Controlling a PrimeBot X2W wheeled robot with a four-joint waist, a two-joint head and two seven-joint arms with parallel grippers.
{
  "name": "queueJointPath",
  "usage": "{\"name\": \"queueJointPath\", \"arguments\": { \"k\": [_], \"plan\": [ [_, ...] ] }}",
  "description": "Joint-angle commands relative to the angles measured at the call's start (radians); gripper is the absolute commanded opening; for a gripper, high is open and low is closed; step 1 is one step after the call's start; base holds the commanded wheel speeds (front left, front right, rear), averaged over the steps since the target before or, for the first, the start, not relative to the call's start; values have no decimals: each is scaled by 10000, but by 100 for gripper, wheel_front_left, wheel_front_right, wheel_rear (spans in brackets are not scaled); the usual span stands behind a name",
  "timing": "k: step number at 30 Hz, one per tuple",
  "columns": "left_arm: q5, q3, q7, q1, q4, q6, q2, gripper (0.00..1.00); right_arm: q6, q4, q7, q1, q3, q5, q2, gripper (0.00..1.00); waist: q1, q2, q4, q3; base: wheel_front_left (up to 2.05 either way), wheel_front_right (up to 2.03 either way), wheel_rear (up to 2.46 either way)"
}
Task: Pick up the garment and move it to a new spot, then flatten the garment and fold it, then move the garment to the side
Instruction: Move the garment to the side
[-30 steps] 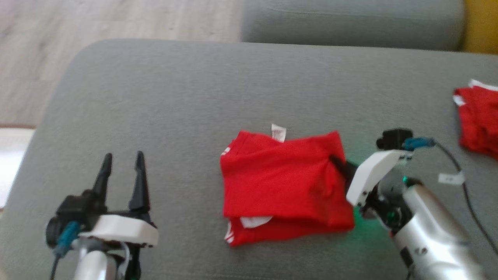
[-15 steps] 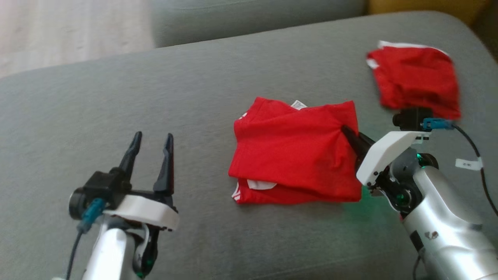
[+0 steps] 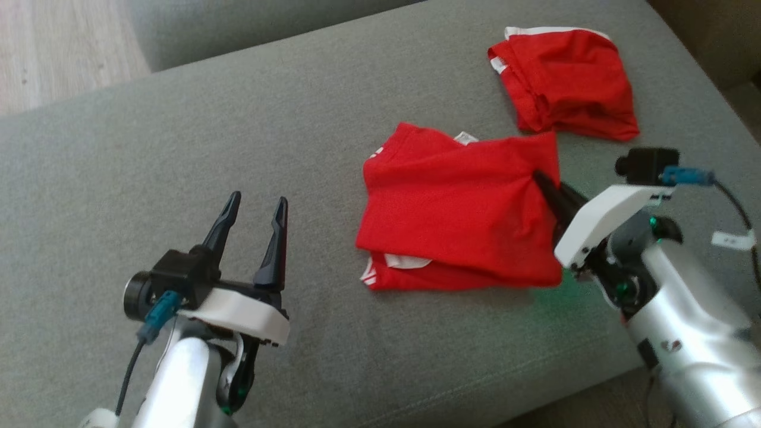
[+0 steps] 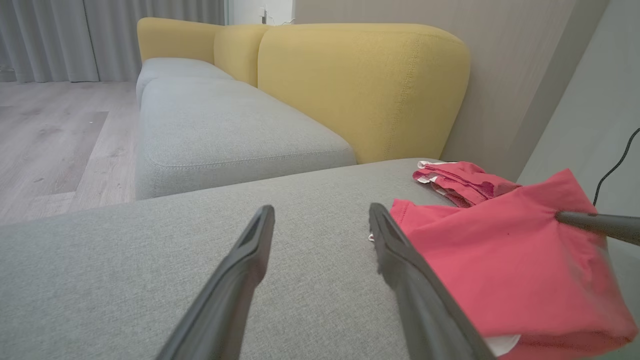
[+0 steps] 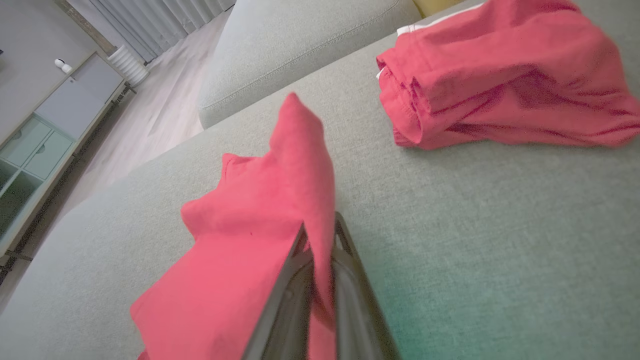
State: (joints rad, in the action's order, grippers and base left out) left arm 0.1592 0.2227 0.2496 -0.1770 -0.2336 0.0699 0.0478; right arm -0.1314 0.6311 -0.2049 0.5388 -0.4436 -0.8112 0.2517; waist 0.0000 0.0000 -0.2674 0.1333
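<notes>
A folded red garment with white trim lies on the grey sofa cushion. My right gripper is shut on its right edge, and the cloth puckers at the pinch. The right wrist view has the red fabric clamped between the two dark fingers and rising above them. My left gripper stands open over bare cushion to the left of the garment, holding nothing. From the left wrist, the garment lies just right of the open fingers.
A second red garment lies folded at the cushion's far right corner, also seen as a red bundle in the right wrist view. A yellow sofa back and another grey seat stand beyond. Wooden floor lies at the left.
The head camera has swung right, bringing the second garment fully into view. My right gripper stays shut on the garment's edge, now closer to the second garment. The left gripper stays open.
</notes>
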Motion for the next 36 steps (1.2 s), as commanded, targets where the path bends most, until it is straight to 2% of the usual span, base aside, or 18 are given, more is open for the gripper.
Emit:
{"name": "queueJointPath", "arguments": {
  "k": [1, 5, 13, 20, 27, 30, 31, 36],
  "plan": [
    [-121, -204, 122, -589, 253, -14, 37, 100, 7, -368, 166, 663, -140, -32, 198, 0, 0, 0, 81, 138, 0, 0, 0],
    [-191, -154, 122, -683, 297, 0, 82, 100, 7, -412, 144, 1181, -326, 47, 462, 0, 0, 0, 187, 432, 0, 0, 0],
    [-331, 5, 118, -1178, 289, 35, 210, 100, 7, -384, -139, 3064, -1403, -45, 1502, 0, 0, 0, 598, 1507, 0, 0, 0],
    [-435, 67, 99, -1614, 346, -13, 332, 100, 7, 223, -170, 4666, -1927, -188, 2601, 0, 0, 0, 785, 2436, 0, 0, 0],
    [-529, 64, 17, -1903, 598, -100, 532, 100, 7, 1251, -217, 5919, -2122, 239, 3698, 0, 0, 0, 729, 3171, 0, 0, 0],
    [-561, 46, -90, -2022, 736, -139, 635, 100, 7, 1642, -80, 6435, -2052, 531, 3898, 0, 0, 0, 626, 3494, 0, 0, 0],
    [-572, 49, -125, -2068, 783, -144, 667, 100, 7, 1711, -91, 6549, -1952, 394, 3778, 0, 0, 0, 598, 3600, 0, 0, 0],
    [-640, 102, -290, -2316, 998, -185, 758, 100, 7, 2579, -133, 7238, -1917, 1137, 3579, 0, 0, 0, 481, 4095, 0, 0, 0]
  ]
}}
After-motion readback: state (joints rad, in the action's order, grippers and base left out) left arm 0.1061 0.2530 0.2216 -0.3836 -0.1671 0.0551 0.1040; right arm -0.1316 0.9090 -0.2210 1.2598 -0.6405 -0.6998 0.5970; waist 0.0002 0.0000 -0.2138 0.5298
